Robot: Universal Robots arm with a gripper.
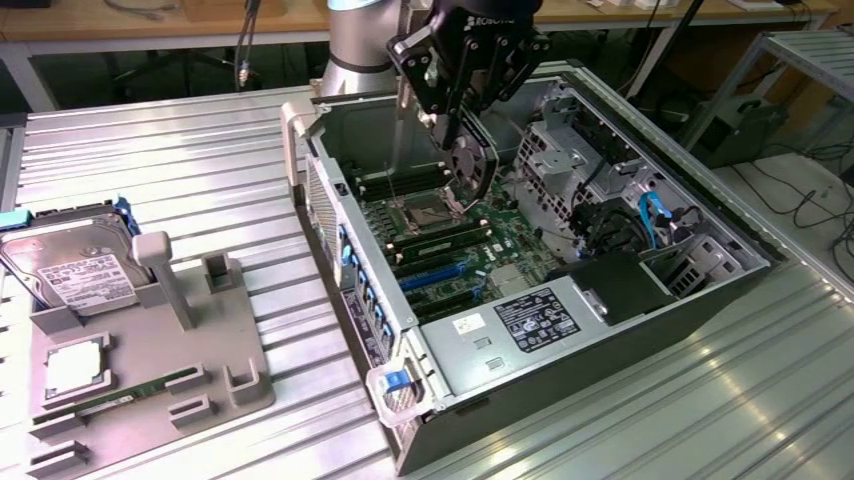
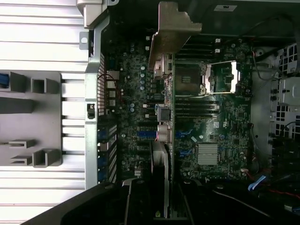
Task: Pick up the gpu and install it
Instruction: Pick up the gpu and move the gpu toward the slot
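Observation:
The gpu (image 1: 470, 168), a green card with a black round fan, hangs on edge over the open computer case (image 1: 350, 262). My gripper (image 1: 454, 122) is shut on its upper edge. The card's long silver bracket (image 1: 400, 130) points down toward the case's rear wall. Below it lies the motherboard (image 1: 447, 262) with its slots. In the wrist view the gpu (image 2: 162, 161) appears edge-on above the motherboard (image 2: 220, 122), with its bracket (image 2: 171, 28) at the far end. The card is clear of the board and not seated.
A grey fixture (image 1: 147, 370) stands on the ribbed metal table (image 1: 200, 160) at the exterior view's left. It carries a hard drive (image 1: 74, 265) and a RAM stick (image 1: 127, 392). Drive cages and a blue cable (image 1: 654, 215) crowd the case's far side.

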